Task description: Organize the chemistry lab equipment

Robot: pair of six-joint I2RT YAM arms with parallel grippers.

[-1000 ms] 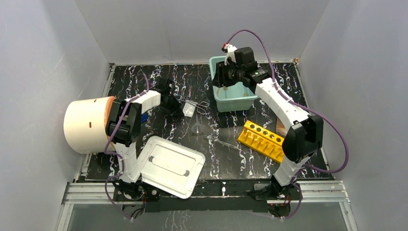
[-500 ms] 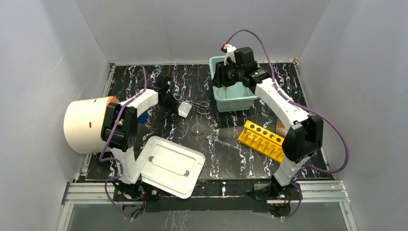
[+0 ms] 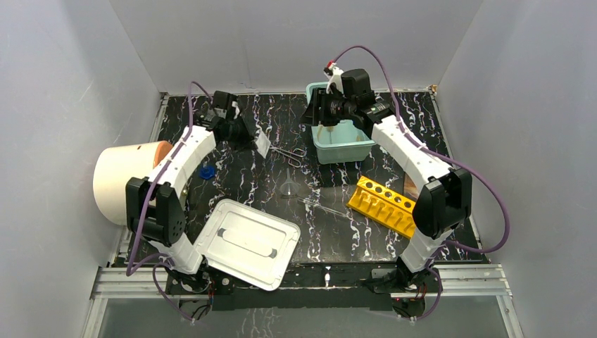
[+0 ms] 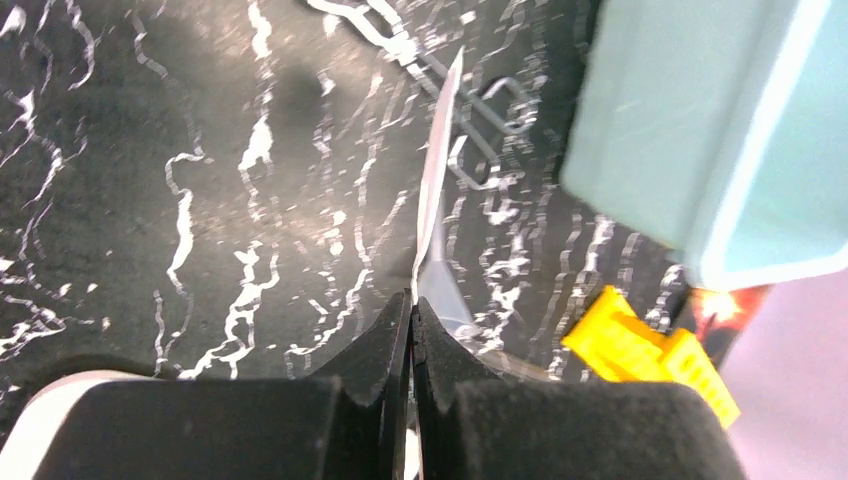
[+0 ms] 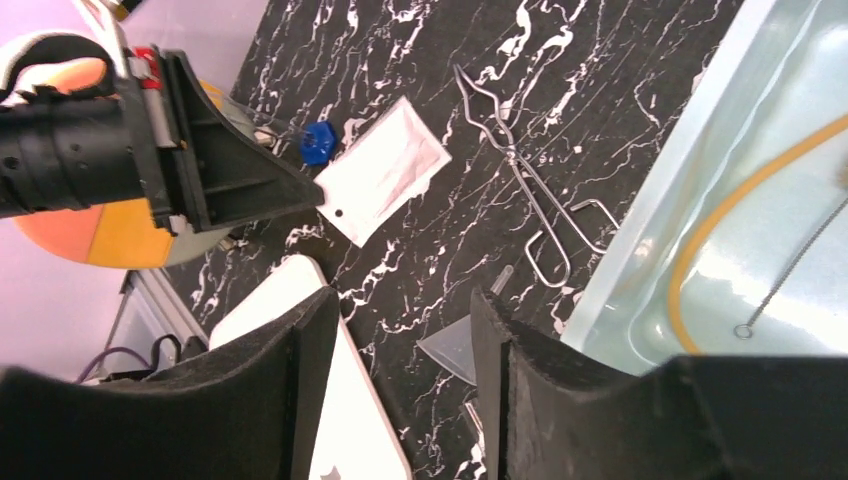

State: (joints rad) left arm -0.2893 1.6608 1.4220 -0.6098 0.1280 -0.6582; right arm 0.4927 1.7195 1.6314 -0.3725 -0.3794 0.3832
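**While Left Fingers Pinched the Bag, Right Fingers Hung Open at the Bin**

Where the big white drum lay at the left edge of the table, the blue cap sat just to its right. Farther back, the left gripper had its fingers pressed fully together on one edge of the small white-filled bag, which hung clear of the table. Just right of the bag lay the metal crucible tongs. Nearer were the clear funnel and the thin glass rod. Farther right stood a teal bin, with the tan rubber tube curled inside it. Above the bin's left rim the right gripper hovered, its fingers about half apart and gripping nothing. Right of the rod, nearer than the bin, lay the yellow holed rack.
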